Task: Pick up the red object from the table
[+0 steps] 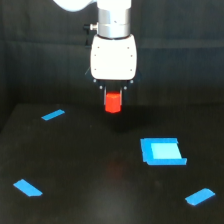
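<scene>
Red object (113, 102) is sitting between the fingers of your gripper (113, 95), and it appears to be hanging clear of the table (90, 170), over the far middle of the tabletop; a dim reddish glint is showing on the black surface well below it. You are pinching it past its middle, so only the lower part of the little cylinder is protruding beneath the short dark fingers, which are barely showing under the white gripper body. Jerky motion is your main risk: if you are accelerating sharply, the cylinder could be sliding down and out of the pads, or tipping between them. Whether the grip is centred on it you cannot tell from this view. If it drops, it is likely to roll across the smooth black surface, perhaps toward the blue square patch (162, 151) near the right edge or the blue tape strips (52, 115) toward the far left, near left and near right corners. Lifting slowly and straight should be keeping it seated.
</scene>
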Controlling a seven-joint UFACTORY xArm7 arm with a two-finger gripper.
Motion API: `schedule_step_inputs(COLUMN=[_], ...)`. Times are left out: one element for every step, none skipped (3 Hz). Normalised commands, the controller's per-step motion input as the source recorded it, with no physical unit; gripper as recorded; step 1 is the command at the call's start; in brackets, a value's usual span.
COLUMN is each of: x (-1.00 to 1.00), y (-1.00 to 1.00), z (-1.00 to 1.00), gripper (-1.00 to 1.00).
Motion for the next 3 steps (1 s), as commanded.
schedule_step_inputs(x=[-0.04, 0.01, -0.06], y=[0.09, -0.07, 0.07], z=[0.79, 0.65, 0.33], gripper=[-1.0, -0.83, -0.99])
